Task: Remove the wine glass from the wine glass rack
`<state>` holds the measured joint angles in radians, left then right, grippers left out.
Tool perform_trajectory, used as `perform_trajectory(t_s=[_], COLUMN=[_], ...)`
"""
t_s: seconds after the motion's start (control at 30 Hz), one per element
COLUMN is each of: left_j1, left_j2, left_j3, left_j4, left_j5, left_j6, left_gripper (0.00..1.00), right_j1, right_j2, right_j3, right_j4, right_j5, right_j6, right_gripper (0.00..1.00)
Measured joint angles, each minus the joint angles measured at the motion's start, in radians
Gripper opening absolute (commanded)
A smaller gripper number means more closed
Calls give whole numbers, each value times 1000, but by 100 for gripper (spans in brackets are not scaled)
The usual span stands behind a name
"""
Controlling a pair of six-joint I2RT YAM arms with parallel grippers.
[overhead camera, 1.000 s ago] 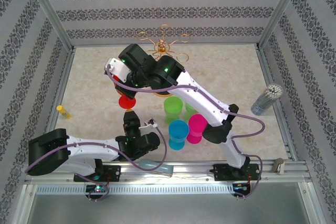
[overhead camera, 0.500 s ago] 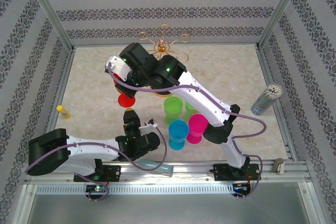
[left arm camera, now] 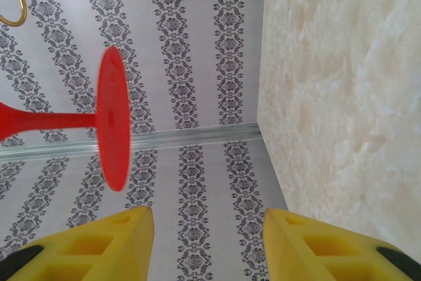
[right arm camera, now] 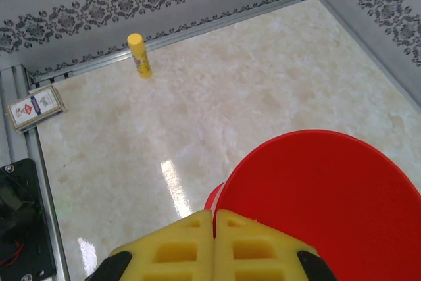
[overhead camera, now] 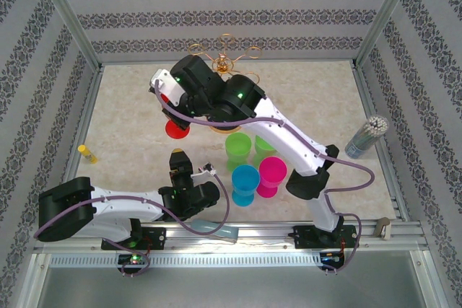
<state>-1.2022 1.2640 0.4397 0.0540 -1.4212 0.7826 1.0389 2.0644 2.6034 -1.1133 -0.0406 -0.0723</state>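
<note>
Looking solid red, the wine glass [left arm camera: 112,118] is stemmed.

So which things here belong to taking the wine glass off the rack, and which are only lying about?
Job: red wine glass, gold wine glass rack, right gripper holding the glass.
Lying about: green cups, blue cup, pink cup, yellow stick, card box.
</note>
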Motion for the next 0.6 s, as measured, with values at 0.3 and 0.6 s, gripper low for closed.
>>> perform_trajectory(t_s=[0.3, 0.6], left_j1=[7, 24], left_j2=[-30, -61], left_j3=[0, 0], left_j4=[0, 0], left_j5=[3, 7], left_j6=[0, 0], left_gripper=[48, 48], right_j1=[0, 11], right_j2=[-103, -229], right_j3=[-98, -193], right_j4=[20, 40], right_j5=[26, 26], right_j6=[36, 68], right_gripper=[0, 0])
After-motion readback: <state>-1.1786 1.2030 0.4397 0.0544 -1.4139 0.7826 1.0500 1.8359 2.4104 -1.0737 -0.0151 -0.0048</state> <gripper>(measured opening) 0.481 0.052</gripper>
